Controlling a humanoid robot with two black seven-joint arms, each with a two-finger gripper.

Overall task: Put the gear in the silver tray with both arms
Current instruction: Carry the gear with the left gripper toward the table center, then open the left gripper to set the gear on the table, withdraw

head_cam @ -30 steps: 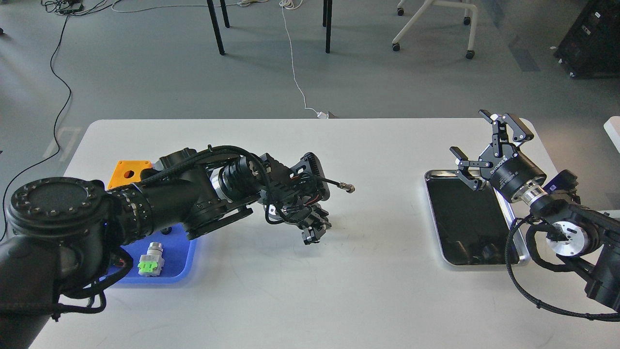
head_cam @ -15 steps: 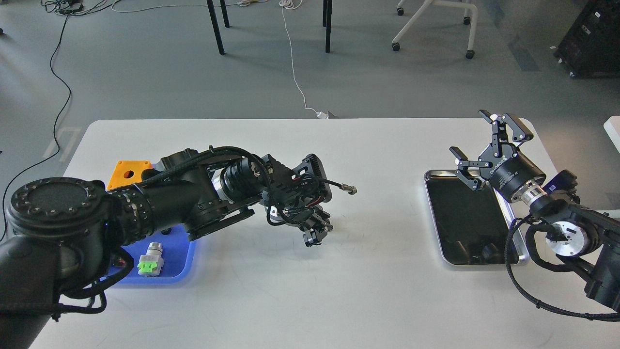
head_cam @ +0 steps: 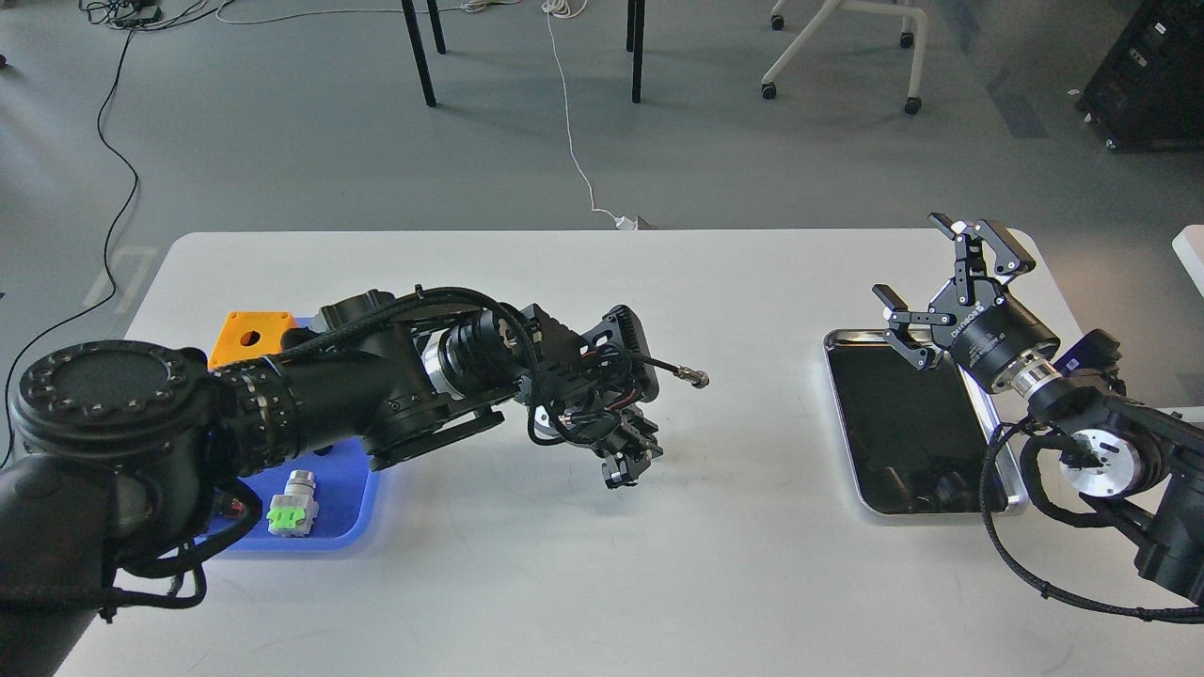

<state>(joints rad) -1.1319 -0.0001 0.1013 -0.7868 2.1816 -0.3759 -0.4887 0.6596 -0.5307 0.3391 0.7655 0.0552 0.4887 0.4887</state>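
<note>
Hovering R gripper (head_cam: 941, 282) wide open, empty | L gripper (head_cam: 628, 461) unclear

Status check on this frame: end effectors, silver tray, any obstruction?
Left end effector over mid-table, state unclear. Right end effector open at the far edge of the silver tray. Tray holds no gear. Table between them bare.

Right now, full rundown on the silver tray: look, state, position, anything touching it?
The silver tray is a rectangular, shiny metal-looking tray with rounded corners and a raised rim. Its dark mirror-like bottom shows only dim reflections; no gear or other object is visible in it. It lies flat on the white table at the right side, long axis running away from the robot. The right gripper, open, appears to hover over its far corner, and the arm overlaps its right rim in view; contact cannot be judged.
</note>
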